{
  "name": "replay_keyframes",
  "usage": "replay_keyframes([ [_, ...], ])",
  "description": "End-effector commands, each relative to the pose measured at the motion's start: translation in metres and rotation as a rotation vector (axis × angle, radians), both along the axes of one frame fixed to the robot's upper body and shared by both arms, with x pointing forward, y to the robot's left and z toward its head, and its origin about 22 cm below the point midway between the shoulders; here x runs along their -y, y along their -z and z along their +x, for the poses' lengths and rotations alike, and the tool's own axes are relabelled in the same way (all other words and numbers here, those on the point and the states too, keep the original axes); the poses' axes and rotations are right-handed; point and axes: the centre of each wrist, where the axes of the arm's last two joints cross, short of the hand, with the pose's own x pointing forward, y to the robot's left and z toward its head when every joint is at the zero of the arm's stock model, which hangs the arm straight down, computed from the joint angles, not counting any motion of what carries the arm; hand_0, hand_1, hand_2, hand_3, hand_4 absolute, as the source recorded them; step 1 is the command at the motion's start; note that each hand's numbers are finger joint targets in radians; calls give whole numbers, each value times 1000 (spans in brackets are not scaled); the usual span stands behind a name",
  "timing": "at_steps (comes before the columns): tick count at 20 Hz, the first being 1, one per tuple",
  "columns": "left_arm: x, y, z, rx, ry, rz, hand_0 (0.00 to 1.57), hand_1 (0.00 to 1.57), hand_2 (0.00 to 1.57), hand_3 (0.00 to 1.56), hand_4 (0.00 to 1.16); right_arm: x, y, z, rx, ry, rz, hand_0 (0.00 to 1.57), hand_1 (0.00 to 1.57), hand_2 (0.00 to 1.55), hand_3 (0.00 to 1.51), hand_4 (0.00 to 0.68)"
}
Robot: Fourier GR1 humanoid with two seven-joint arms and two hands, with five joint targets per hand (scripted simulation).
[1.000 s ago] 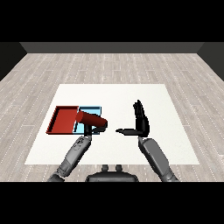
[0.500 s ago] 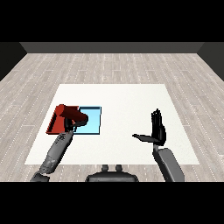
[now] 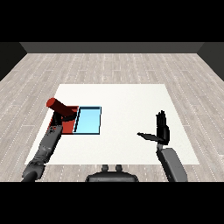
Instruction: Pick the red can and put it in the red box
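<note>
The red can [image 3: 56, 105] lies tilted in my left hand [image 3: 64, 116], whose fingers curl round it, above the left part of the red tray [image 3: 70, 126]. The hand and can hide most of that tray. My right hand [image 3: 161, 131] hangs over the white table at the right with fingers straight up and thumb out to the left, holding nothing.
A light blue tray [image 3: 88, 120] lies right beside the red tray on the white table [image 3: 127, 100]. Grey wooden floor surrounds the table on all sides.
My left hand has carried the red can leftward, from above the blue tray to above the red tray. My right hand has drawn back to the right and nearer to me.
</note>
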Motion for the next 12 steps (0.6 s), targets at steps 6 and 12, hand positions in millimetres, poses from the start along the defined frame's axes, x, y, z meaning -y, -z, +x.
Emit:
replay_keyframes([
  [6, -17, 29, 7, -216, -124, 57, 1554, 1554, 1459, 1432, 1010, 1, 16, 21, -43, 6, 32, 0, 0, 0, 0, 0],
  [12, -22, 43, -3, -449, -220, 56, 593, 593, 628, 406, 781, 7, 29, 30, -62, 24, 14, 0, 0, 0, 0, 0],
])
